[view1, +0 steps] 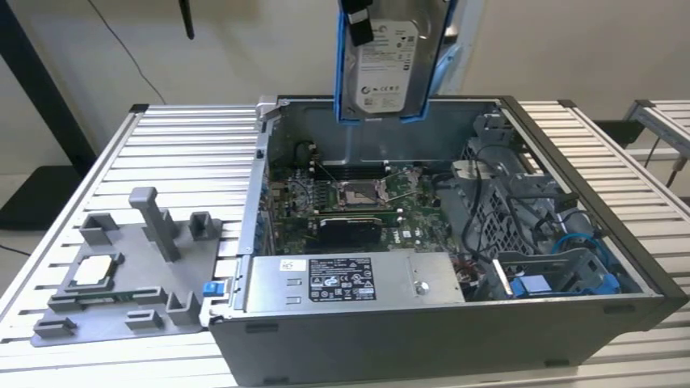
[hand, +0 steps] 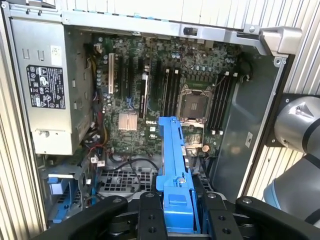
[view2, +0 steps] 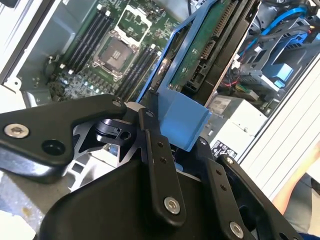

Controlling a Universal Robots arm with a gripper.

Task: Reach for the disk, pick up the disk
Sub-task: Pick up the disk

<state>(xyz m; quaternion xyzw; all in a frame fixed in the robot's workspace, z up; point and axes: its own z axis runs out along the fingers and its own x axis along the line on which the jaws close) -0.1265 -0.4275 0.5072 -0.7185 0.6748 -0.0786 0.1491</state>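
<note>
Your gripper is clamped on the disk by its blue bracket, which hangs it upright, clear above the open computer case.

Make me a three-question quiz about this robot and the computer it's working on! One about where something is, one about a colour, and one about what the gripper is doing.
1. Where is the disk?
A. lifted above the open computer case
B. lying on the grey holder
C. on the floor

2. What colour is the bracket around the disk?
A. red
B. blue
C. yellow

3. What is the gripper doing?
A. hanging open
B. pushing a cable
C. shut on the disk's bracket

Answers: 1 A, the exterior view shows it hanging over the case. 2 B, blue in both wrist views. 3 C, the fingers clamp the bracket's end.
</note>
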